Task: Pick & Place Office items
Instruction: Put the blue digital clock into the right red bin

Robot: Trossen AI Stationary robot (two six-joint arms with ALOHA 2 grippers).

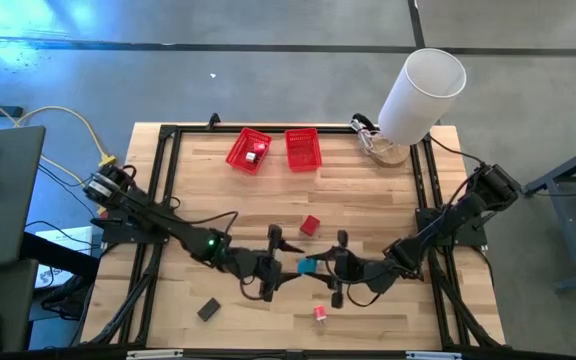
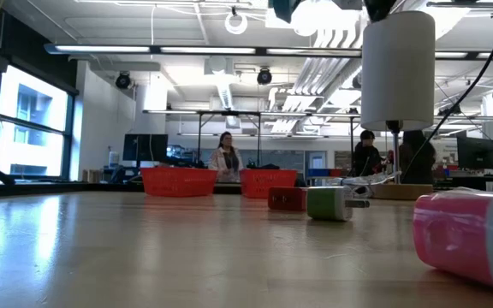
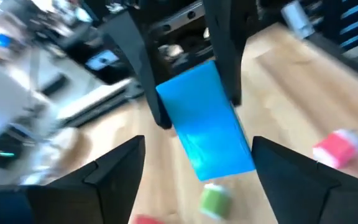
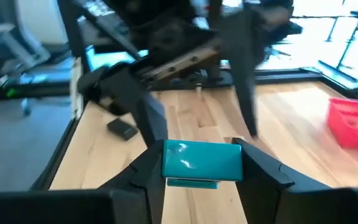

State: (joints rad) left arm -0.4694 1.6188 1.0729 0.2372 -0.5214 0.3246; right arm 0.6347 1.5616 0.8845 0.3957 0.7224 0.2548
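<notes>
Right gripper (image 4: 194, 163) clamping teal block (image 4: 202, 163), long axis crosswise

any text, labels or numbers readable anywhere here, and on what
None can be read.
Teal block, held in the right gripper: a pale mark, no letters.
Red baskets: faint marks on the front, too small to read.
Pink block: no print visible.

Wood-grain table (image 1: 388, 190), red mesh baskets (image 1: 249, 150)

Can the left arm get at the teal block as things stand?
Probably yes: the left gripper is open right beside the teal block, nothing between them, though the right gripper is shut on it.
</notes>
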